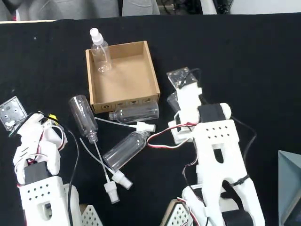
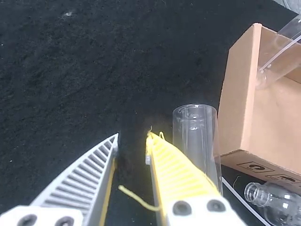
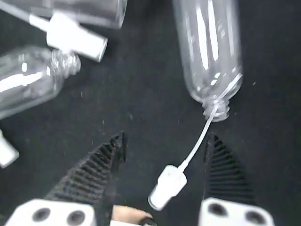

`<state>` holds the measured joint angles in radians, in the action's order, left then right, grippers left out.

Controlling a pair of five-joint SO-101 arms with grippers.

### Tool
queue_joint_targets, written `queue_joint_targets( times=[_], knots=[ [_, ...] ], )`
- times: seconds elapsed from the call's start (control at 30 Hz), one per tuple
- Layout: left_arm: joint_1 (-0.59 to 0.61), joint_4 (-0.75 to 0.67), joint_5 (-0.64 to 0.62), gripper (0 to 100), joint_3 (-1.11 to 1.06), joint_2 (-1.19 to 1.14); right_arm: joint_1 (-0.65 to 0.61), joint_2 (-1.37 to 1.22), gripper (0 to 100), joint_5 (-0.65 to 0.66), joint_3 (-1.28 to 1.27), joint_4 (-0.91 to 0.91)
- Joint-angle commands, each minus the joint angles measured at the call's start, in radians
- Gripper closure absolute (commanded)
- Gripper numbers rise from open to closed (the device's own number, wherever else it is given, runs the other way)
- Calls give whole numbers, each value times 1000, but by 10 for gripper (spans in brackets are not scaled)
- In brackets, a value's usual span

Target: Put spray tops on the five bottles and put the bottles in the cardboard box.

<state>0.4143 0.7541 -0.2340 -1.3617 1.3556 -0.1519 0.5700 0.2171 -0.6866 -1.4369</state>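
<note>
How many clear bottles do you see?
5 bottles: one in the cardboard box, one left of it, one along its front, one diagonal at mid-table, one partly under the right arm.

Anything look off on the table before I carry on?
Yes. The capped bottle leans in a far corner of the cardboard box, its spray head poking over the rim instead of lying inside. Below the open right gripper, a spray top lies off its bottle, only its tube in the neck.
</note>
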Motion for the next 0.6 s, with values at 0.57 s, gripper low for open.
queue_joint_targets(
  times=[0.57],
  knots=[
    [8,-17,37,916,28,18,176,51,776,140,-364,391]
  ],
)
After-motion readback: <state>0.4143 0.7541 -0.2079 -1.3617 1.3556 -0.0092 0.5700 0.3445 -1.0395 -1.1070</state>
